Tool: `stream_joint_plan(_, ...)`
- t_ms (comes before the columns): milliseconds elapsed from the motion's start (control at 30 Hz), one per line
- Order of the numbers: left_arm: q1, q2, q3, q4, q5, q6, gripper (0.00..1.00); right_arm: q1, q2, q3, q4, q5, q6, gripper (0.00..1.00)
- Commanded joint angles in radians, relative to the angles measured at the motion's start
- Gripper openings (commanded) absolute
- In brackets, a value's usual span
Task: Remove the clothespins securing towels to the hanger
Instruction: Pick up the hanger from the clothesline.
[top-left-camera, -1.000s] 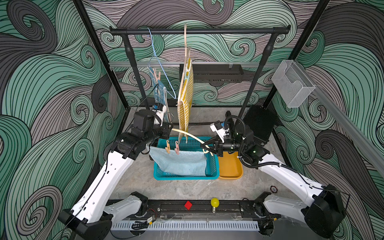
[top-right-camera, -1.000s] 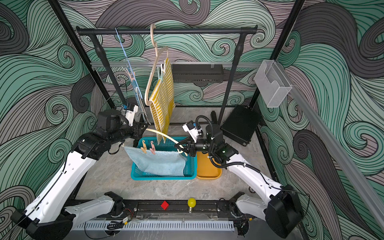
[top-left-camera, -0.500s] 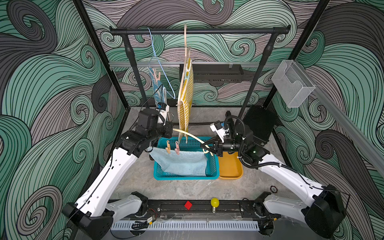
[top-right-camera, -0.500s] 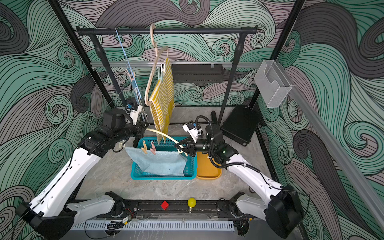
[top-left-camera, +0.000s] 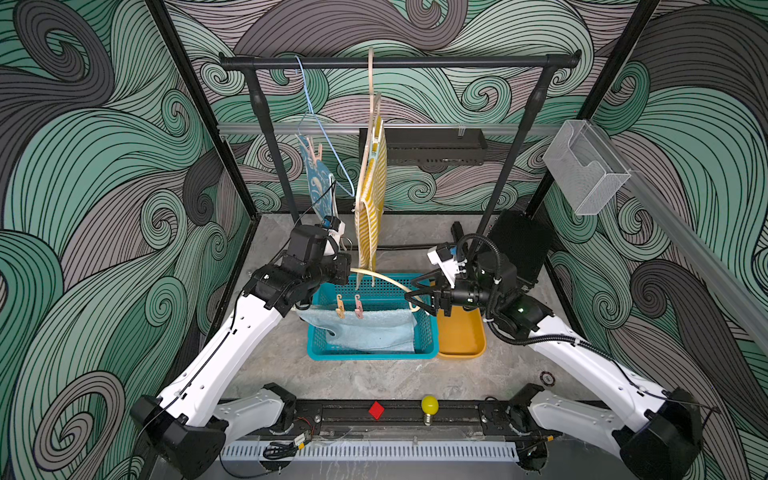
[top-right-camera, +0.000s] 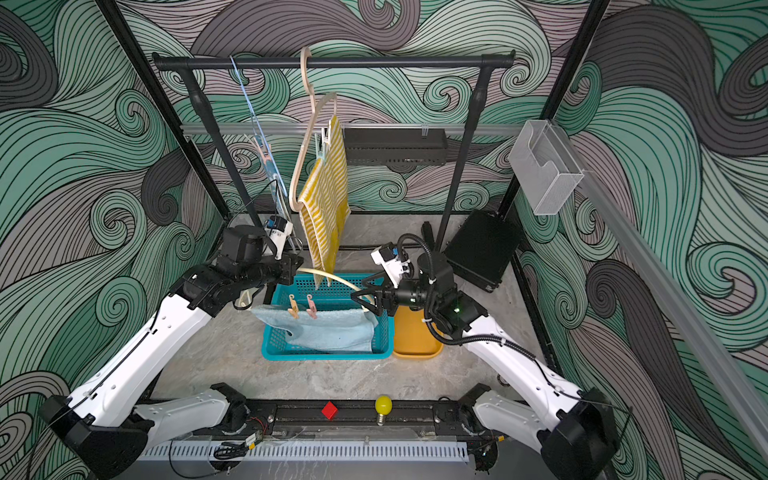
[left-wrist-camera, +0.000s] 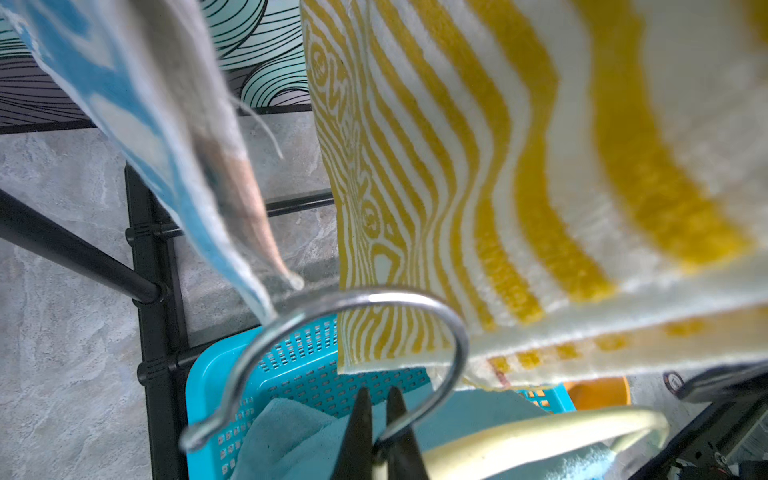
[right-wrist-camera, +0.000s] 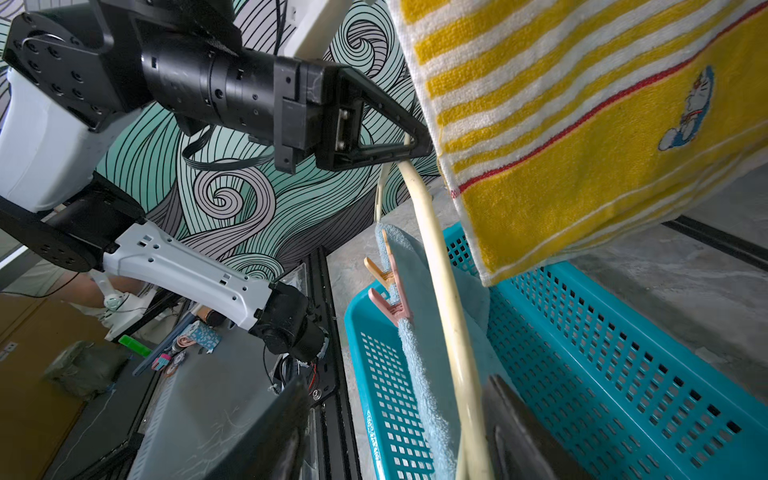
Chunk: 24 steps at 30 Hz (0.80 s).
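A cream hanger (top-left-camera: 386, 279) lies level over the teal basket (top-left-camera: 374, 355). A pale-blue towel (top-left-camera: 374, 330) is pinned to it by an orange clothespin (top-left-camera: 340, 306) and a pink clothespin (top-left-camera: 358, 306). My left gripper (top-left-camera: 347, 270) is shut on the hanger where its metal hook (left-wrist-camera: 353, 299) begins. My right gripper (top-left-camera: 415, 297) stands open round the hanger's far end, the cream bar (right-wrist-camera: 449, 311) running between its fingers (right-wrist-camera: 523, 432). A yellow-striped towel (top-left-camera: 370, 208) and a teal bunny towel (top-left-camera: 320, 187) hang from the rail, the latter with a pink clothespin (top-left-camera: 318, 151).
An orange bin (top-left-camera: 461, 336) sits against the basket's right side. The black rail (top-left-camera: 395, 62) and its two posts stand behind. The striped towel's lower edge hangs just above the held hanger. A black box (top-left-camera: 519, 245) lies at the back right.
My right gripper has opened off the hanger's end. My left gripper has moved in and closed on the hanger at its hook.
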Motion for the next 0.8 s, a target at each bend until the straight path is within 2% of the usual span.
stream_joint_plan(0,-0.019,-0.007,0.013,0.003,-0.005,-0.010,0.00,0.000,-0.042,0.024,-0.093,0.059,-0.051,0.67)
stream_joint_plan(133,-0.036,0.003,-0.005,0.023,0.033,-0.029,0.00,-0.001,-0.084,0.043,-0.149,0.040,-0.062,0.68)
stream_joint_plan(433,-0.068,0.034,-0.032,0.033,0.040,-0.031,0.00,0.031,-0.150,0.058,-0.290,0.022,-0.090,0.70)
stream_joint_plan(767,-0.069,0.013,-0.077,0.029,0.072,-0.027,0.00,0.192,-0.128,0.038,-0.356,0.157,-0.145,0.69)
